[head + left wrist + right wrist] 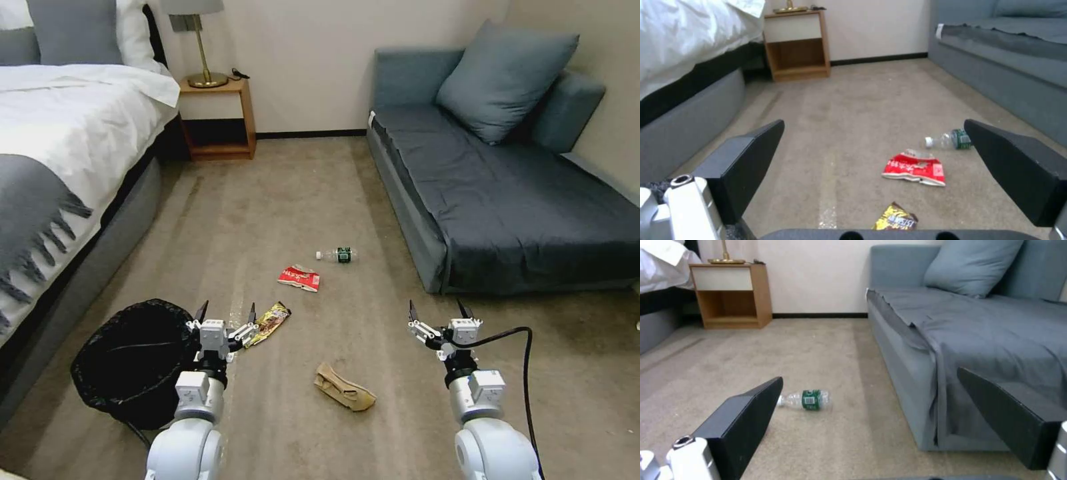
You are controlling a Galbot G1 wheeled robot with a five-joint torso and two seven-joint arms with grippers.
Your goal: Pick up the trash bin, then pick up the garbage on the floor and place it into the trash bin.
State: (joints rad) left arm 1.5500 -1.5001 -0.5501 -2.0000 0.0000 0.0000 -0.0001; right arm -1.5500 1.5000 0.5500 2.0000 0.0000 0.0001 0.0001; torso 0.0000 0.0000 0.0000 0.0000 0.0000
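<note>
Head view, near floor: trash bin [130, 363] on carpet beside bed [60, 153]; left gripper [225, 313] at its rim, fingers apart, empty
Right gripper [437, 310]: fingers apart, empty
Garbage: paper bag [345, 387]; gold wrapper [270, 321]; red packet [299, 277]; bottle [337, 255] farthest, near sofa [507, 193]

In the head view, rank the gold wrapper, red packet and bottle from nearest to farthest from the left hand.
1. gold wrapper, right beside the open left hand.
2. red packet, farther out on the carpet.
3. bottle, farthest, toward the sofa.
</note>
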